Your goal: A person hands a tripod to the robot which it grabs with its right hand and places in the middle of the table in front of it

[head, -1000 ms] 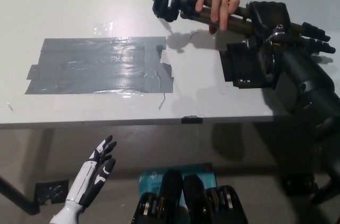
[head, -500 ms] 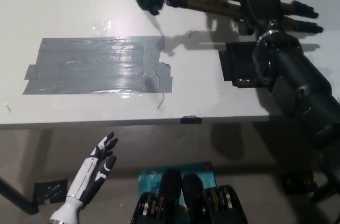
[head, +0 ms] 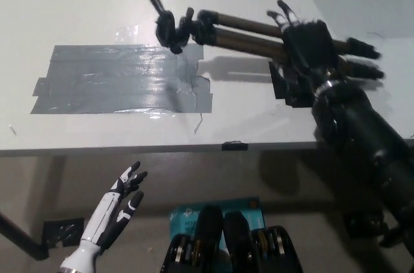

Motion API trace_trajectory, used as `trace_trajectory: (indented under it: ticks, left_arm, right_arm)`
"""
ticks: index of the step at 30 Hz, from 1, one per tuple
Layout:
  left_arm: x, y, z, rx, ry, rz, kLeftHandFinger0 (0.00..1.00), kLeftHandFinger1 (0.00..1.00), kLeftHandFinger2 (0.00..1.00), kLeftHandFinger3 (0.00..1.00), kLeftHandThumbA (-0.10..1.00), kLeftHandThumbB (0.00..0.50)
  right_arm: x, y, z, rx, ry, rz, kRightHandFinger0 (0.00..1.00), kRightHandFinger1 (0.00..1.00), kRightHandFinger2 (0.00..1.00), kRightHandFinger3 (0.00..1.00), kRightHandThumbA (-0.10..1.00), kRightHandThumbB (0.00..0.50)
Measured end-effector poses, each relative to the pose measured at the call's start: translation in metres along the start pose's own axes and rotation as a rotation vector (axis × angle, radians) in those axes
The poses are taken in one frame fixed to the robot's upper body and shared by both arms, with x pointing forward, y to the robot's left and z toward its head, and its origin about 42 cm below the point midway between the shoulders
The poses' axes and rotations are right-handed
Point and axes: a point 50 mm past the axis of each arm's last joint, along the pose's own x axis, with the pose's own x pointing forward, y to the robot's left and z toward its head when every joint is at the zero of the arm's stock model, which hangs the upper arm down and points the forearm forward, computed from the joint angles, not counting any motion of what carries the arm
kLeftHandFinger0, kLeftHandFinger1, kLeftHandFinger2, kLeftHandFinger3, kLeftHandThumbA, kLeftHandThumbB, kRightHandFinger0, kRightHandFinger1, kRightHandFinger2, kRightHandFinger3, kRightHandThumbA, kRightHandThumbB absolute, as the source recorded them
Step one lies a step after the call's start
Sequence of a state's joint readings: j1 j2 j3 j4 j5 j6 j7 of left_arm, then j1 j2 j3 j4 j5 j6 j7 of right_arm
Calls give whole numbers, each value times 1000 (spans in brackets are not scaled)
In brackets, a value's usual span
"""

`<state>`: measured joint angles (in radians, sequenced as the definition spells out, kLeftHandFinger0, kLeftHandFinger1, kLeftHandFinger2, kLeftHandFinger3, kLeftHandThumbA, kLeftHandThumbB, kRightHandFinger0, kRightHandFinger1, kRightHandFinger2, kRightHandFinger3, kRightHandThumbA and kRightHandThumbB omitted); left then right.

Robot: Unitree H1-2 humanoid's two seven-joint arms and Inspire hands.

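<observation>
White tabletop [head: 77,1] fills the upper part of the head view, and we note a wide grey tape [head: 116,79] patch stuck across its left-centre, wrinkled and shiny. We find the tripod [head: 239,33] folded and lying roughly level, its head end at the tape's upper right corner and its legs running out to the right. The right hand [head: 304,43] is clenched round the legs partway along, fingers wrapped over them. A shadow [head: 239,66] falls on the tabletop just in front of the tripod, apart from it, so we judge the tripod raised off the surface. A black patch [head: 288,95] shows on the tabletop partly beneath the right hand. The left hand [head: 119,205] rests at lower left, below the tabletop's front edge, fingers spread and holding nothing.
</observation>
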<state>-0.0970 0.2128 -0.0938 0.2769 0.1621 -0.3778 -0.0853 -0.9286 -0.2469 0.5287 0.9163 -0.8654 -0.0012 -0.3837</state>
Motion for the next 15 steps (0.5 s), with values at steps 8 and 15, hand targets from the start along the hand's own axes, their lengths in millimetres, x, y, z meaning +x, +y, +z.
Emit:
trace_trajectory:
  ticks: [8,15]
  left_arm:
    - [3,1,2,0,-9,-1,930,911,882,1000,946,227]
    - [5,1,2,0,-13,-3,932,906,876,1000,950,237]
  right_arm:
    - [-20,20,-30,-18,46,60,476,855,1000,1000,397,252]
    - [-17,10,-40,30,79,132,1000,1000,1000,1000,783,485]
